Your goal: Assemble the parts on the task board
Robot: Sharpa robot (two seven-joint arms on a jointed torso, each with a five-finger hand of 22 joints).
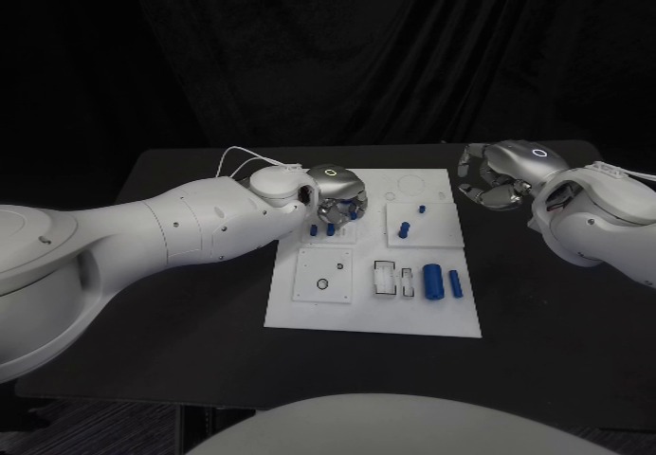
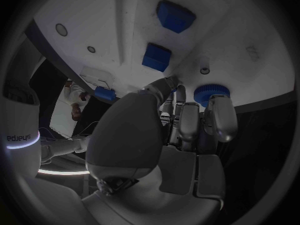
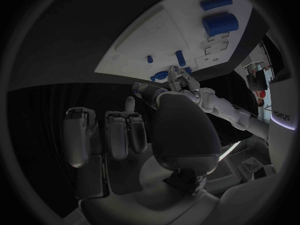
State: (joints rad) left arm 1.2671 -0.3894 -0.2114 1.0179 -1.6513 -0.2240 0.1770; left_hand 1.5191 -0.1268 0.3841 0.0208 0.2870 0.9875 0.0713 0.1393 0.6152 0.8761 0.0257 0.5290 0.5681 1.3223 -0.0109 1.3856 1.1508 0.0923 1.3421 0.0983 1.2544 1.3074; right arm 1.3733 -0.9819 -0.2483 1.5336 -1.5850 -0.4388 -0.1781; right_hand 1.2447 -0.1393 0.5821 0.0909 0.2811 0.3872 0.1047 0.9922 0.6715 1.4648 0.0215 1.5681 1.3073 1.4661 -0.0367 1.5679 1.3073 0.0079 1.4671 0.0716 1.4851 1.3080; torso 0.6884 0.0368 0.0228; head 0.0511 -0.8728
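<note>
Task board point(image 1: 342, 318): a white plate is seen lying flat in the middle of the black table point(image 1: 178, 322), with square sub-plates marked on its surface.
Left hand point(image 1: 335, 194): it is held low over the far left sub-plate of the board, palm down. In the left wrist view the fingers point(image 2: 220, 116) are curled downward close to a round blue ridged part point(image 2: 210, 92) near the board's edge; whether that part is pinched or merely touched cannot be told.
Right hand point(image 1: 495, 177): it is held above the table just beyond the board's far right corner, apart from the board. In the right wrist view its fingers point(image 3: 116, 133) are seen lying side by side, slightly bent, with nothing between them.
Small blue parts by the left hand point(image 1: 321, 228): they are found on the far left sub-plate, just beside the fingertips; in the left wrist view two blocky blue pieces point(image 2: 157, 56) are seen on the white surface.
Blue peg point(image 1: 405, 227): it is placed on the far right sub-plate, with a smaller blue piece point(image 1: 421, 209) just behind it.
Large blue cylinder point(image 1: 433, 281): it lies on its side in the near right area of the board, with a slimmer blue cylinder point(image 1: 454, 282) just beside it.
White rectangular insert point(image 1: 386, 278): it is set in a dark-outlined recess beside the large cylinder.
</note>
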